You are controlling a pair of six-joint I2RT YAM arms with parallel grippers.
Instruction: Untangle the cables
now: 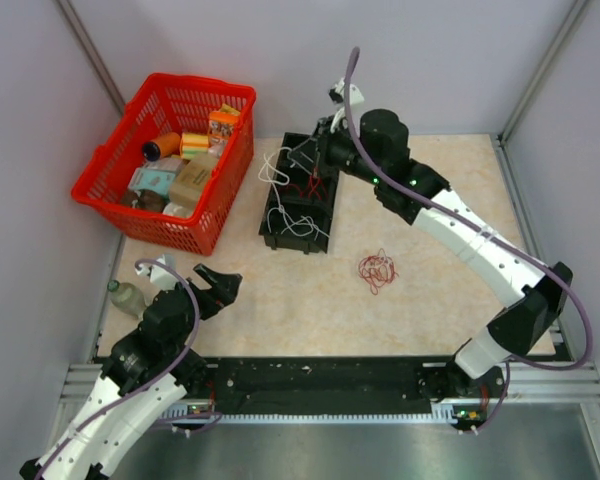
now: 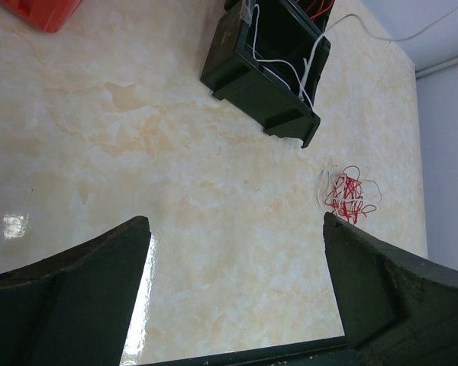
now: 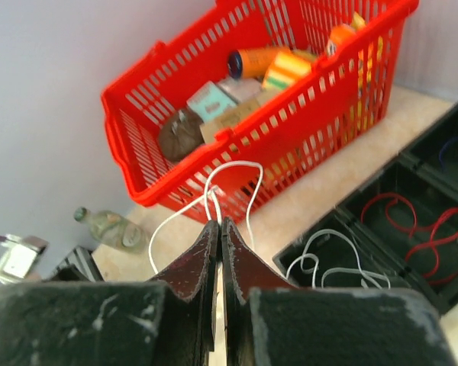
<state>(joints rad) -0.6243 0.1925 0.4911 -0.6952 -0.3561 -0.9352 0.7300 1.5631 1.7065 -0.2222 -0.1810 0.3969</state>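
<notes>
Top view: the right gripper fingertips are lost against the black tray, whose far end is covered by the wrist. Left wrist view cuts off the tray's top.

Right gripper: jaws closed to a hairline, pinching the white cable, which loops above the tips and hangs over the tray's edge. More white wire lies in one compartment; whether it is the same cable is unclear. A red cable lies in the next compartment.

Left gripper: jaws wide apart, holding nothing, above bare table.

A loose red bundle lies on the table, apart from the tray.
</notes>
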